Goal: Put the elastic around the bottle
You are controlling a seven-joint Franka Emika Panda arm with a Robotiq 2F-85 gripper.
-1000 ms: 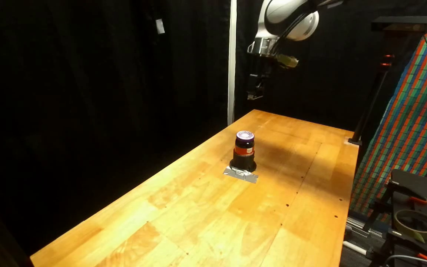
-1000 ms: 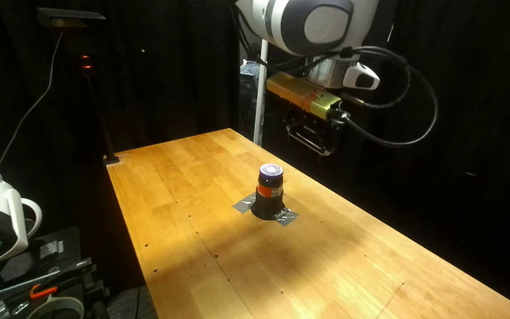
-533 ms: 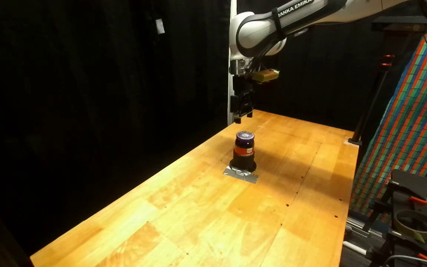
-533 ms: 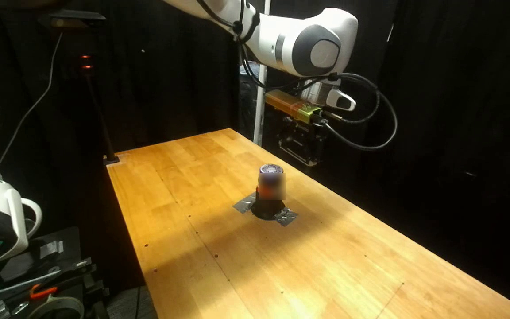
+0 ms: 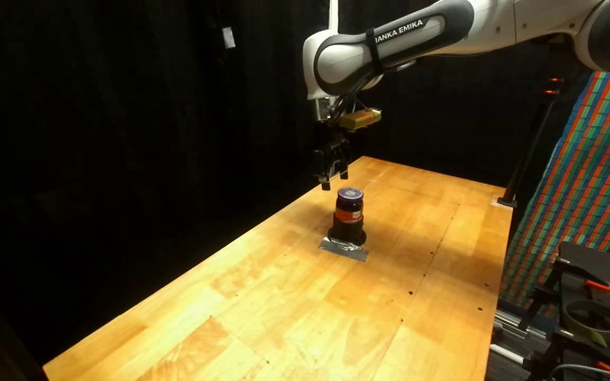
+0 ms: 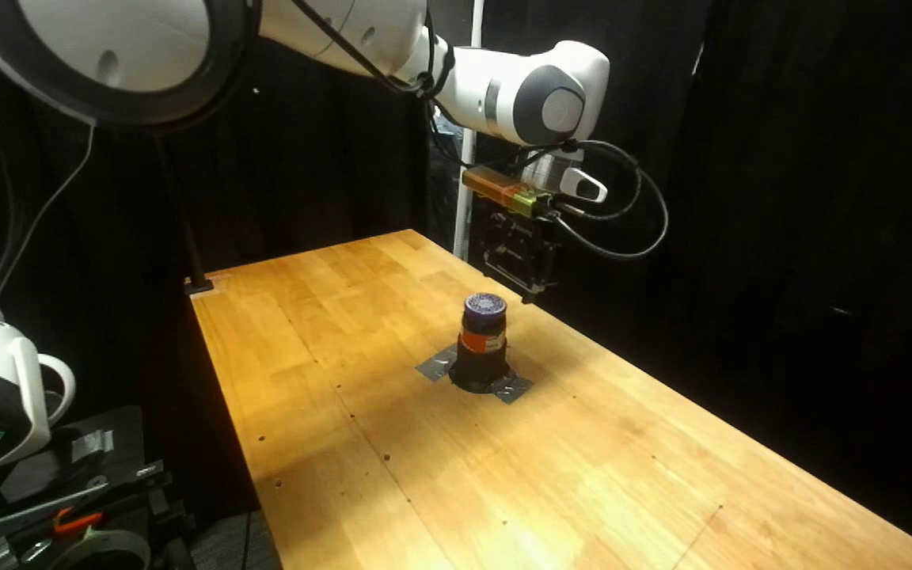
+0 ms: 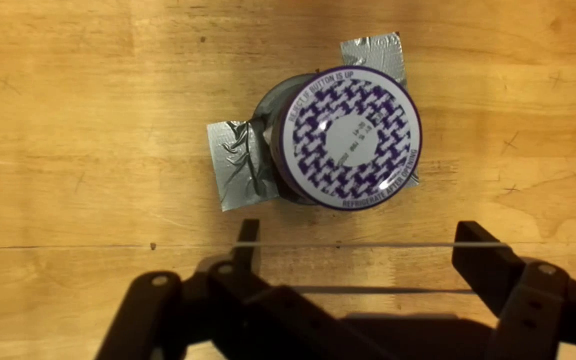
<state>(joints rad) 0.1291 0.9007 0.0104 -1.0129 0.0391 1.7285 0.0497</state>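
Bottle (image 6: 483, 342) seemingly plumb, lid (image 7: 351, 138) up.

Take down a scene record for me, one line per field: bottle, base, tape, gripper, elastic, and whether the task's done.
Bottle: upright, orange-red label, white-and-purple lid
Base: black, at the bottle's lower end, on the wooden table
Tape: silver strips from the base onto the table
Gripper: open, to one side of the bottle and apart from it
Elastic: stretched across the gap between the gripper's fingers
Status: not done; the elastic isn't yet around the bottle
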